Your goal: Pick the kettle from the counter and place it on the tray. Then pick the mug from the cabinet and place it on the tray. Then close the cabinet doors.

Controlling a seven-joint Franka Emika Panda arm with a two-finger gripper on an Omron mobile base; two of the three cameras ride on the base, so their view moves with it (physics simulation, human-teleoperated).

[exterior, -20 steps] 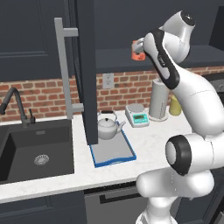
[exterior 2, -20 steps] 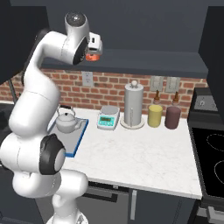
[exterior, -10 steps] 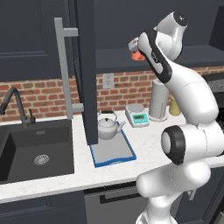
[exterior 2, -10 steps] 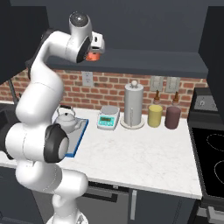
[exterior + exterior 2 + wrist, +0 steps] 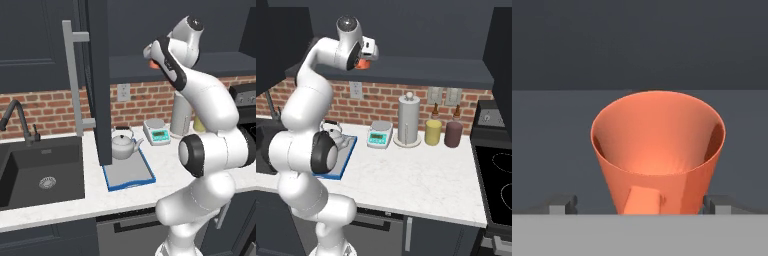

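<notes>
Reaching into the cabinet (image 5: 421, 70), the gripper (image 5: 640, 206) straddles the mug (image 5: 658, 150) on its shelf, fingers (image 5: 562, 205) spread wide either side, ungripped; kettle (image 5: 123, 146) already sits on the tray (image 5: 129, 175).

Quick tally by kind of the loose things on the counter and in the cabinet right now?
Kettle: 1, on the tray
Tray: 1
Mug: 1, on the cabinet shelf
Scale: 1
Paper-towel roll: 1
Canisters: 2, yellow and dark red
Total: 7
</notes>
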